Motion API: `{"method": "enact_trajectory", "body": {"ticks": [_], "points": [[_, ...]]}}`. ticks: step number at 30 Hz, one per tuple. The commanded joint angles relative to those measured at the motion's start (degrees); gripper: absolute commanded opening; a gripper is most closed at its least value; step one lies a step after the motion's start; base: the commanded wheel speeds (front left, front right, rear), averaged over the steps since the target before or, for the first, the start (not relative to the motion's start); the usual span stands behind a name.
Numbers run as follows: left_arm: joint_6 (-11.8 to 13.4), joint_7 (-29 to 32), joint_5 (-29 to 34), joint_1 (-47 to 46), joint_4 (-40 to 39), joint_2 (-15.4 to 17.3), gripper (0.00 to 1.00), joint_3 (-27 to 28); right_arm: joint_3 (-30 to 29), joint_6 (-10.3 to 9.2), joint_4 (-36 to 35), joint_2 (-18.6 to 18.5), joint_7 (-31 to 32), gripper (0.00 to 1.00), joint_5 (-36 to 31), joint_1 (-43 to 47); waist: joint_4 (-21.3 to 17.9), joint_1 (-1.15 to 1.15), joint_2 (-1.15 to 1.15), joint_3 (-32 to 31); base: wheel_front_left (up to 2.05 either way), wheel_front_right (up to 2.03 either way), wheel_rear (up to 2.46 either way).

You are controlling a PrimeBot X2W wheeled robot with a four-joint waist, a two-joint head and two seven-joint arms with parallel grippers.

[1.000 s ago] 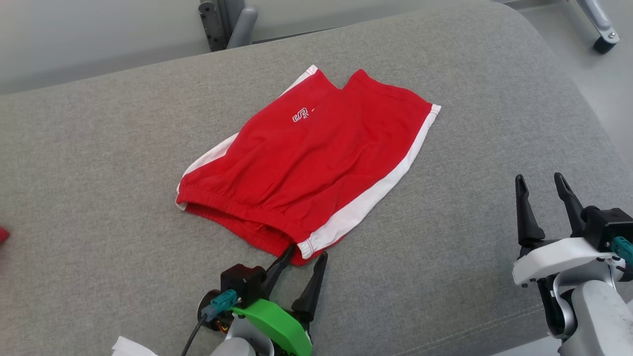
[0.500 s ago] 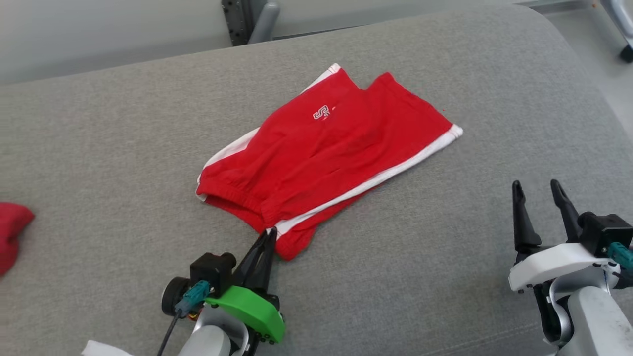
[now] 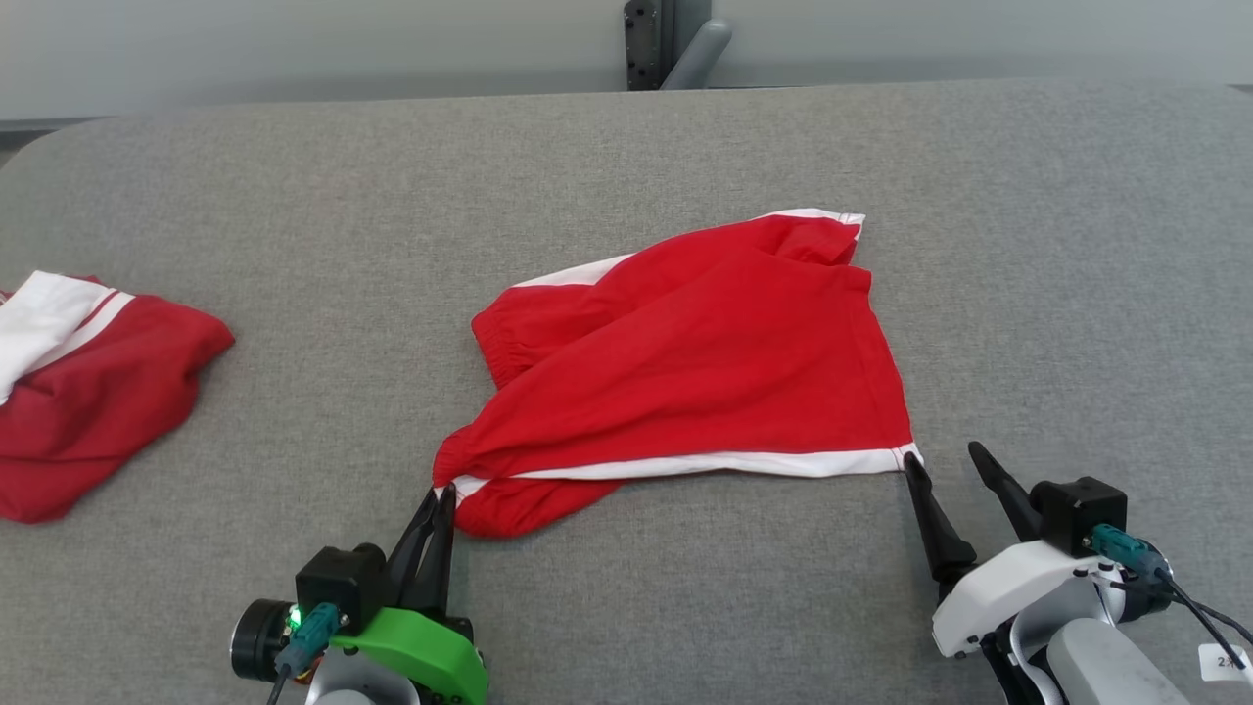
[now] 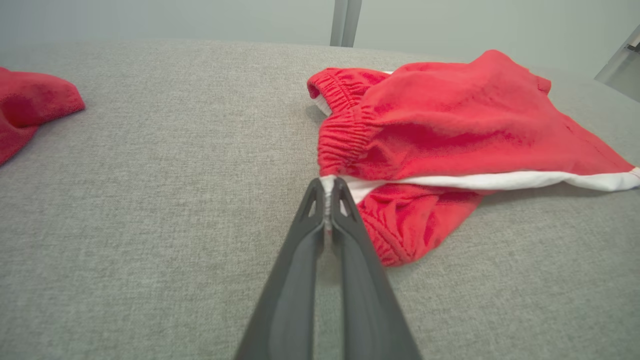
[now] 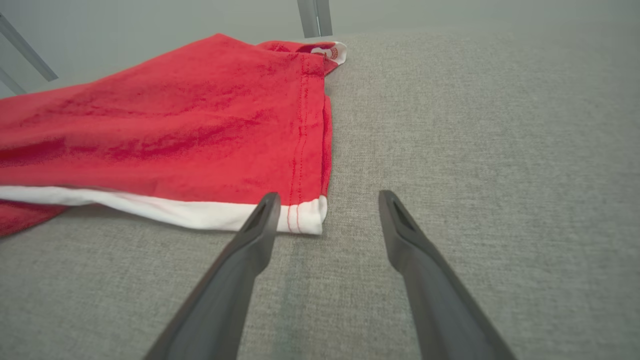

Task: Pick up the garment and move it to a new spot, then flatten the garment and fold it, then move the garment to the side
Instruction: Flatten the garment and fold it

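Note:
The garment (image 3: 705,362) is a pair of red shorts with white side stripes, lying rumpled on the grey padded surface (image 3: 626,157). My left gripper (image 3: 442,493) is shut on the white stripe at the waistband corner, near the garment's lower left. In the left wrist view the left gripper (image 4: 327,186) pinches that white edge of the garment (image 4: 450,125). My right gripper (image 3: 948,460) stands open at the hem corner, lower right. In the right wrist view the right gripper (image 5: 325,200) straddles the white hem corner of the garment (image 5: 175,130), its left finger over the cloth.
Another red and white piece of clothing (image 3: 88,382) lies crumpled at the left edge, also in the left wrist view (image 4: 30,110). A grey metal post (image 3: 675,44) stands behind the surface's far edge.
My left gripper closed on the waistband corner and pulled the garment, which now lies turned and creased. The right gripper moved down to the hem corner. The camera view has shifted too.

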Motion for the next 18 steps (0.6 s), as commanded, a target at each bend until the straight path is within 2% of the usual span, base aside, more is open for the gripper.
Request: {"method": "enact_trajectory", "body": {"ticks": [1,3,4,6,10,11,12,14,18], "points": [[-0.3,0.0,0.7,0.1,0.0,0.1,0.00,0.3,1.2,-0.07,0.6,-1.0,-0.2,1.00,1.2,-1.0,1.0,0.00,0.00,1.0,0.00,0.00,0.00],[-0.4,0.0,0.8,-0.7,0.2,-0.1,0.00,0.4,3.3,-0.07,1.7,-1.6,-0.2,1.00,2.5,-1.9,1.2,0.00,0.00,1.5,0.00,0.00,0.00],[-0.6,0.0,0.6,-1.6,0.4,-0.3,0.00,-0.1,5.9,-0.07,4.4,-2.8,-0.2,1.00,3.9,-3.3,1.5,0.00,0.00,2.2,0.00,0.00,0.00],[-0.7,0.0,-0.3,-2.0,0.1,-0.4,0.00,-0.9,6.9,-0.07,5.3,-2.9,-0.2,0.88,4.8,-4.3,1.6,0.00,0.00,2.5,0.00,0.00,0.00],[-0.8,0.0,-1.0,-2.5,-0.1,-0.4,0.00,-2.1,8.3,-0.07,6.7,-2.9,-0.1,0.49,6.0,-5.5,2.0,0.00,0.00,3.2,0.00,0.00,0.00],[-0.8,0.0,-1.1,-2.8,-0.1,-0.4,0.00,-2.2,8.9,-0.07,7.1,-3.0,-0.1,0.48,6.0,-5.8,2.1,0.00,0.00,3.3,0.00,0.00,0.00],[-0.8,0.0,-1.0,-3.0,0.0,-0.4,0.00,-2.2,9.6,-0.07,7.7,-3.1,0.0,0.36,6.3,-6.1,2.2,0.00,0.00,3.4,0.00,0.00,0.00],[-0.8,0.0,-1.1,-3.1,0.2,-0.4,0.00,-2.1,10.4,-0.07,8.4,-3.0,0.0,0.00,6.9,-6.5,2.3,0.00,0.00,3.4,0.00,0.00,0.00],[-0.8,0.0,-0.3,-2.9,-1.8,-0.4,0.00,-1.1,9.3,-0.07,5.8,-3.2,-0.1,0.00,8.0,-7.1,2.1,0.00,0.00,1.7,0.00,0.00,0.00]]}}
